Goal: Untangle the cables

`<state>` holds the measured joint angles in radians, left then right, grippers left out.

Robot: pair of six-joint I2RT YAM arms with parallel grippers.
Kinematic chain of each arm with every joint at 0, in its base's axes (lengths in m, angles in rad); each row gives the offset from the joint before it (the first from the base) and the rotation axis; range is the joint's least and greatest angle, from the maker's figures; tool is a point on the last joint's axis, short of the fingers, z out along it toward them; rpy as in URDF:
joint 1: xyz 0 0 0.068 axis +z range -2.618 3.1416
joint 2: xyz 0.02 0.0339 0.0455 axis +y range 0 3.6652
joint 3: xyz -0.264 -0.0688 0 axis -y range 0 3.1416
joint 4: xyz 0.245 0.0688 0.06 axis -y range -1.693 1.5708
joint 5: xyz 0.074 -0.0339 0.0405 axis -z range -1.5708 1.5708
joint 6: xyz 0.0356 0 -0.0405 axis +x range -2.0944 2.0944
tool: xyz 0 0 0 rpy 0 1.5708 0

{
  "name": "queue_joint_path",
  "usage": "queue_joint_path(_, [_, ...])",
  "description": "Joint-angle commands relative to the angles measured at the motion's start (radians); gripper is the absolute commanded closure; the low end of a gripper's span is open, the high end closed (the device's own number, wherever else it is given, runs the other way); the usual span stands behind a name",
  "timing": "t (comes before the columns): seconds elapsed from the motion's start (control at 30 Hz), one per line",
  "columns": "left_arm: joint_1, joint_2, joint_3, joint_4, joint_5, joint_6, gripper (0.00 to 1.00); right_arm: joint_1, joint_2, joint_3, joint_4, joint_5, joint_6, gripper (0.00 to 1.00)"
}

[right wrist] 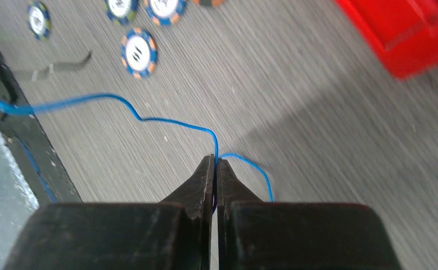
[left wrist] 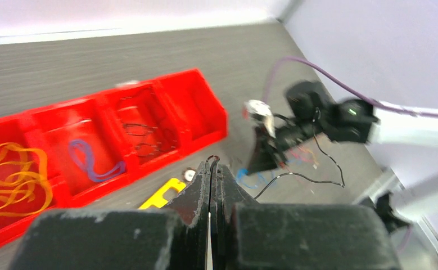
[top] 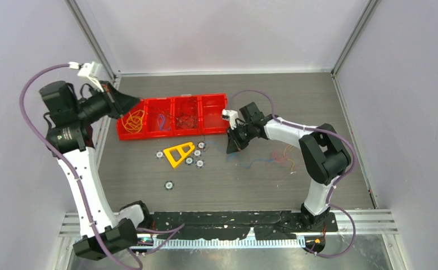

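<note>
The tray [top: 166, 134] holds sorted orange, blue and dark cables. A loose tangle [top: 278, 157] lies on the table to its right. The left gripper [left wrist: 211, 164] is pressed together on a dark wire, by the tray's left end. The right gripper [right wrist: 215, 161] pinches a blue cable [right wrist: 149, 119]. A hard pull may drag the whole tangle, or the thin wire may slip free.

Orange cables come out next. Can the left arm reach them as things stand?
Probably yes. The left claw hovers by the left end of the red tray, beside the orange cables, uncovered in the end compartment. It is shut, so must open first. The right claw, shut on a blue cable, is clear.
</note>
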<state>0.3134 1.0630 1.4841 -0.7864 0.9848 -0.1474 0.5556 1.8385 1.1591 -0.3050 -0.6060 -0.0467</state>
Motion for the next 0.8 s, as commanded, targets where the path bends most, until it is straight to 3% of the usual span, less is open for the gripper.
queue_joint_path(0.0, [0.175, 0.041, 0.078, 0.044, -0.005, -0.003, 1.00, -0.055, -0.145, -0.071, -0.086, 0.092, -0.113, 0.95])
queue_joint_path(0.1, [0.230, 0.081, 0.137, -0.018, -0.075, 0.084, 1.00, -0.097, -0.192, -0.093, -0.154, 0.107, -0.160, 0.94])
queue_joint_path(0.23, [0.224, 0.086, 0.135, -0.019, 0.029, 0.065, 1.00, -0.127, -0.241, -0.109, -0.199, 0.109, -0.192, 0.95])
queue_joint_path(0.57, [0.091, 0.011, 0.023, 0.179, 0.021, -0.125, 1.00, -0.129, -0.282, -0.111, -0.209, 0.066, -0.179, 0.95])
queue_joint_path(0.77, [-0.056, 0.033, -0.079, 0.357, -0.054, -0.191, 1.00, -0.130, -0.256, -0.097, -0.232, 0.046, -0.176, 0.95])
